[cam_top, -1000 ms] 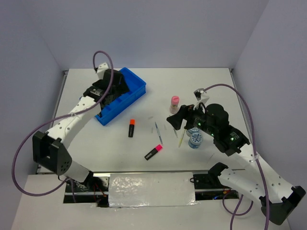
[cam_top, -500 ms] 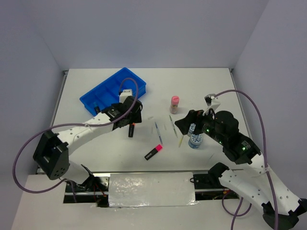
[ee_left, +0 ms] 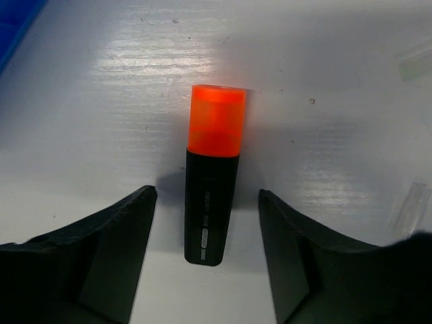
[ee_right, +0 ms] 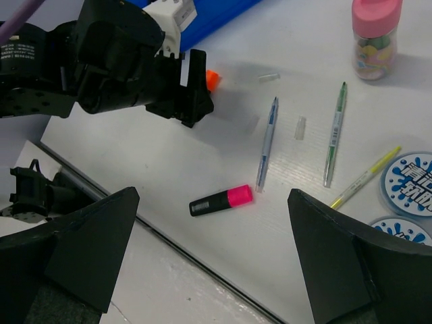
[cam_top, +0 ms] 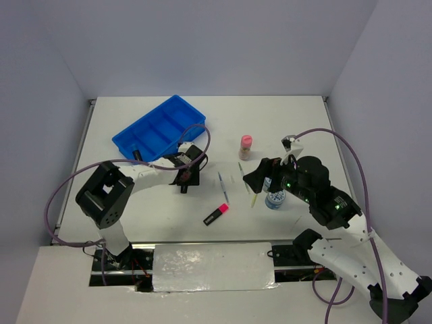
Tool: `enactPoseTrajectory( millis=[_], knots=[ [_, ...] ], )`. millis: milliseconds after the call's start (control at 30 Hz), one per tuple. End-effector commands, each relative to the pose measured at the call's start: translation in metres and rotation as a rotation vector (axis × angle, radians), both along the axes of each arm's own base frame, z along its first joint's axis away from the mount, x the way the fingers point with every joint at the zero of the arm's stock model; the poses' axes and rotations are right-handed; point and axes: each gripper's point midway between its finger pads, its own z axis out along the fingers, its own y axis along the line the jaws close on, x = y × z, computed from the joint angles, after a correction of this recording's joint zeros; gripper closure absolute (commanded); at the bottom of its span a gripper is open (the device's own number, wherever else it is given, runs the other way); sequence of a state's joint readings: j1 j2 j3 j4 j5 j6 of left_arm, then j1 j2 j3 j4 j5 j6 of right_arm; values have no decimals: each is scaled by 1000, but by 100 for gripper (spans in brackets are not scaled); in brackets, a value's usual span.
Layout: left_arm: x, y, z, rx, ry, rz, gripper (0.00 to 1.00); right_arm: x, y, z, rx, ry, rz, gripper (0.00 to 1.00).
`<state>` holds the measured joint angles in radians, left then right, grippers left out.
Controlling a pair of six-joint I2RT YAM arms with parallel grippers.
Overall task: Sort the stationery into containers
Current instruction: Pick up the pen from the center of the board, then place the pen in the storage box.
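An orange-capped black highlighter [ee_left: 211, 202] lies on the white table, and my left gripper [ee_left: 207, 193] is open astride its black body with a gap on each side. From above, that left gripper [cam_top: 188, 177] covers most of the highlighter [cam_top: 183, 187]. My right gripper [ee_right: 214, 196] hangs open and empty high over the pens beside a pink-capped highlighter [ee_right: 221, 200]. Near it lie a blue-grey pen [ee_right: 266, 145], a green pen [ee_right: 335, 135], a yellow pen [ee_right: 364, 177], two blue-white discs [ee_right: 408, 181] and a pink-capped bottle [ee_right: 374, 37]. The blue divided tray [cam_top: 158, 131] stands at the back left.
The pink highlighter [cam_top: 216, 214] lies close to the table's front edge [cam_top: 216, 241]. My right arm [cam_top: 317, 192] partly covers the discs [cam_top: 275, 198]. Small clear plastic bits [ee_right: 300, 127] lie among the pens. Cables loop above both arms.
My left arm has swung from the tray down to the orange highlighter, and its jaws have narrowed around it. The right gripper has shifted slightly and opened fully.
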<state>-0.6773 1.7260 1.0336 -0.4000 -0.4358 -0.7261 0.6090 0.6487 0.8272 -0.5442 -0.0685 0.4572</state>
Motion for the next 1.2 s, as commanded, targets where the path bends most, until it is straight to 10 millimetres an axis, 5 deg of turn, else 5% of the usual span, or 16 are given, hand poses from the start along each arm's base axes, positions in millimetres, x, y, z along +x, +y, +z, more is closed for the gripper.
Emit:
enactPoseTrajectory(
  millis=[0, 133, 267, 400, 500, 600, 633, 733, 833, 967, 1167],
  knots=[
    [8, 1, -7, -17, -4, 6, 28, 0, 4, 7, 28, -20, 14, 0],
    [2, 7, -20, -28, 19, 16, 41, 0, 4, 10, 28, -28, 14, 0],
    [-3, 8, -26, -43, 37, 14, 73, 0, 3, 14, 31, -35, 13, 1],
    [-8, 6, -28, -67, 47, 9, 93, -1, 3, 20, 34, -48, 15, 1],
    [-7, 1, -6, -124, 1, 7, 100, -1, 0, 23, 31, -56, 8, 0],
    [2, 1, 45, -167, -105, 12, 100, -1, -1, 26, 24, -66, 8, 0],
    [10, -2, 79, -200, -174, 17, 100, -1, -1, 26, 22, -68, 9, 0],
    [22, 19, 132, -200, -271, 85, 100, 1, 1, 24, 17, -66, 12, 0],
    [47, 64, 161, -236, -337, 238, 100, 1, 4, 24, 28, -61, 19, 0],
    [77, 134, 167, -215, -356, 465, 97, 0, 6, 28, 37, -62, 31, 0],
    [106, 184, 150, -193, -353, 636, 95, 1, 2, 23, 12, -50, 15, 0]
  ],
)
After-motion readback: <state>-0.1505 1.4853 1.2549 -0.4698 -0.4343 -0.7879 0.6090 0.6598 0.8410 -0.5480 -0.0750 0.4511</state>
